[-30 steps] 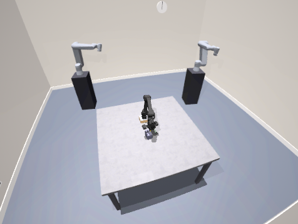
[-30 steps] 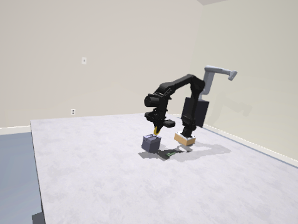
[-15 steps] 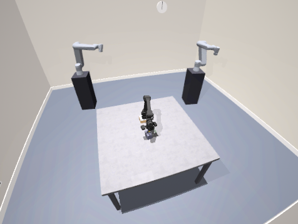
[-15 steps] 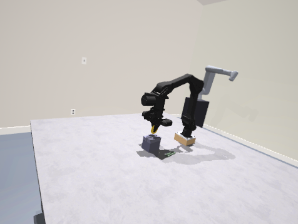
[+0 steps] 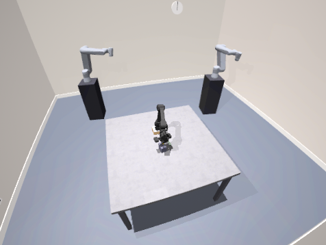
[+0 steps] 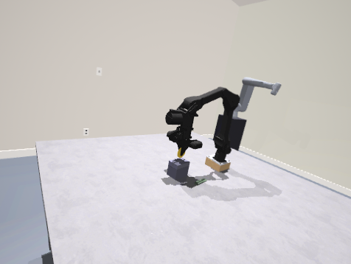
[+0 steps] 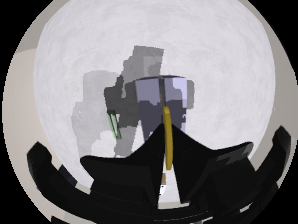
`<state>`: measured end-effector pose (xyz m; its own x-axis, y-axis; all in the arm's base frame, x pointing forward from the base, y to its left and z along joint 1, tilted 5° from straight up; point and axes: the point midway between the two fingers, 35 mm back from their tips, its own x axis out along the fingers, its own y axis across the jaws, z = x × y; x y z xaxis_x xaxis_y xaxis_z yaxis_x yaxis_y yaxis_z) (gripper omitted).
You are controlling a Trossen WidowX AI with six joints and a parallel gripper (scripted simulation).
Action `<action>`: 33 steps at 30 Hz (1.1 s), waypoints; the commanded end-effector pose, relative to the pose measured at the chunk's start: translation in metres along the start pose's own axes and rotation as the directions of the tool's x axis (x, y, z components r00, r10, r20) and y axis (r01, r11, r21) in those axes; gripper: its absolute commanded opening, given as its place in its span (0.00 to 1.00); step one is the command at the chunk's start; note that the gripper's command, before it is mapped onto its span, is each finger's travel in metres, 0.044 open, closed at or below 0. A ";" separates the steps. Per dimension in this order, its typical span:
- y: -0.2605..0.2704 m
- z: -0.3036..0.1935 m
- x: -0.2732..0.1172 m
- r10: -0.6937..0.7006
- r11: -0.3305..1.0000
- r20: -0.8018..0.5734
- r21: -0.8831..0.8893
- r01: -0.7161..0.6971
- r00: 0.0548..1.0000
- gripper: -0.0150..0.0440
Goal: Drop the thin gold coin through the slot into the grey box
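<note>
The gold coin [image 6: 179, 153] [image 7: 169, 142] is upright, edge-on in the wrist view, between the fingertips of my gripper [image 6: 182, 150] [image 7: 165, 127], which is shut on it. The closed grey box [image 5: 162, 148] [image 6: 178, 170] [image 7: 149, 92] stands on the table just below the coin. Its dark slot [image 7: 162, 91] runs away from the coin's far end in the wrist view, roughly in line with it. A small gap shows between coin and lid in the exterior view. The near part of the slot is hidden by the coin and fingers. The dark-green holder [image 6: 200, 181] [image 7: 114, 125] is empty beside the box.
The arm's base stands on an orange-sided block [image 5: 155, 131] [image 6: 212, 164] behind the box. The table [image 5: 137, 178] [image 6: 110, 214] carries the arm's shadow. Two grey arms [image 5: 86, 61] [image 5: 221, 61] stand on black pedestals beyond the table.
</note>
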<state>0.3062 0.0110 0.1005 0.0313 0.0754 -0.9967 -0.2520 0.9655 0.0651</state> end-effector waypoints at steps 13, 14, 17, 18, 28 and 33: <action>0.000 0.000 0.000 0.000 1.000 0.000 -0.003 0.000 1.000 0.25; 0.000 0.000 0.000 0.000 1.000 0.000 -0.003 0.000 1.000 0.25; 0.000 0.001 0.002 0.000 1.000 0.000 -0.003 0.000 1.000 0.25; 0.000 0.000 0.003 0.000 1.000 0.000 -0.002 0.000 1.000 0.25; 0.001 -0.002 0.005 0.000 1.000 0.000 0.005 0.000 1.000 0.25; 0.001 -0.001 0.007 0.000 1.000 0.000 0.004 0.000 1.000 0.25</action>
<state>0.3066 0.0117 0.0967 0.0378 0.0755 -0.9964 -0.2540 0.9651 0.0635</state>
